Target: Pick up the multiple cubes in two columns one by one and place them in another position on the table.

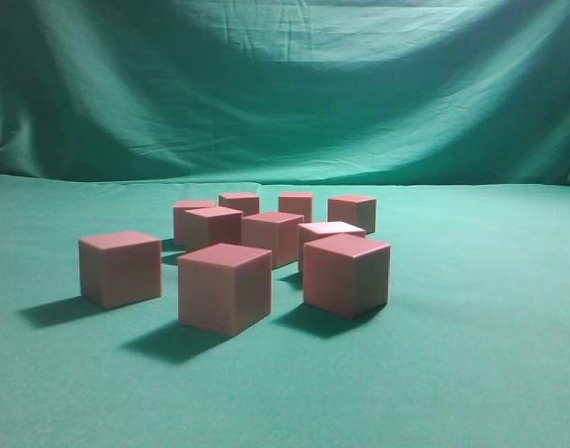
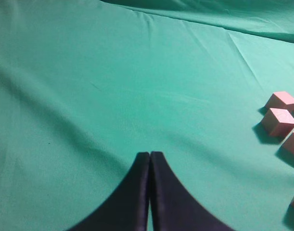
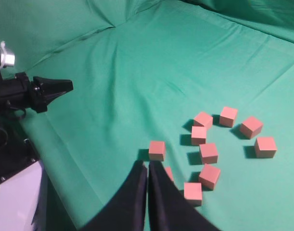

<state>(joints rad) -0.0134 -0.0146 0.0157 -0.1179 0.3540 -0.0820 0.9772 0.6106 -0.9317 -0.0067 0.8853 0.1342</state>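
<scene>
Cubes (image 1: 224, 286) sit in a loose bunch on the green table (image 1: 471, 373), ten of them, pink on top and duller on the sides. In the exterior view three big ones are nearest: one on the left standing a bit apart, one in the middle, one on the right. Behind them come more, close together, and the far row of small-looking ones sits well short of the hanging green cloth (image 1: 285, 84).

The right gripper (image 3: 147, 166) is pressed tight together with nothing in it. It hangs above the near edge of the bunch (one cube peeks out just beside its tip, partly hidden). The other cubes spread out past it and to its right.

The left gripper (image 2: 150, 156) is squeezed together too and holds nothing. Bare table lies under it, and the cubes are well off to its right side.

Far off in the right wrist view, the other arm (image 3: 33, 91) sits at the table's edge.
</scene>
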